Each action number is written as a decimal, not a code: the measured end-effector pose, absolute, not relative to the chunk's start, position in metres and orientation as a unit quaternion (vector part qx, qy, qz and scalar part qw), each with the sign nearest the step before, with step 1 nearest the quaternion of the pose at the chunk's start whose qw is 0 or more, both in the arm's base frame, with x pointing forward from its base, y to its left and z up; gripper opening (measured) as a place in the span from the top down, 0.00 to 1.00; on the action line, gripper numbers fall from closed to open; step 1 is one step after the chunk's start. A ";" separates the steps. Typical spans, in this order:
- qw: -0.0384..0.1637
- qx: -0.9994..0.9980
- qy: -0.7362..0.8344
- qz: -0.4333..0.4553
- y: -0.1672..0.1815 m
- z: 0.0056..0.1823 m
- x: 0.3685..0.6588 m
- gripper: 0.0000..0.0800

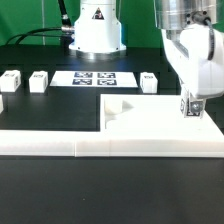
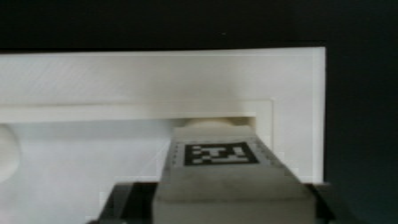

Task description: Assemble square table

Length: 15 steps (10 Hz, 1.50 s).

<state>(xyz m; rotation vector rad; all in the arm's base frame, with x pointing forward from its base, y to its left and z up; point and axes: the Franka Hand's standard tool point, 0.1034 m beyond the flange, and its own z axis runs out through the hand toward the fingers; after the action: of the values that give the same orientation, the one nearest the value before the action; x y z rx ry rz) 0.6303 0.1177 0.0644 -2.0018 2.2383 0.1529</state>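
Observation:
The white square slab [image 1: 150,122] lies flat on the black table, against the long border rail. My gripper [image 1: 194,100] is shut on a white leg post [image 1: 193,108] with a black-and-white tag, holding it upright over the slab's corner at the exterior view's right. In the wrist view the leg post [image 2: 222,160] fills the space between my fingers [image 2: 134,205], and its far end meets a recessed corner of the slab [image 2: 143,90]. Three more tagged leg posts lie behind: two at the left [image 1: 10,80] [image 1: 38,82] and one [image 1: 150,82] behind the slab.
The marker board [image 1: 95,78] lies flat behind the slab, in front of the robot base [image 1: 95,35]. The long low white border rail [image 1: 60,146] runs along the front. A small raised nub [image 1: 120,103] shows near the slab's far left corner.

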 end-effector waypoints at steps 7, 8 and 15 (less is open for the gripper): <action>0.054 -0.855 0.515 0.032 0.124 0.061 0.623 0.20; 0.055 -0.871 0.487 0.030 0.123 0.061 0.623 0.19; 0.048 -0.995 0.089 -0.025 0.114 0.063 0.633 0.19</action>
<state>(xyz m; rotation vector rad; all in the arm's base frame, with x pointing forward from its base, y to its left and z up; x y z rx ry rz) 0.6327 0.1143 0.0630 -3.0317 0.2709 -0.0766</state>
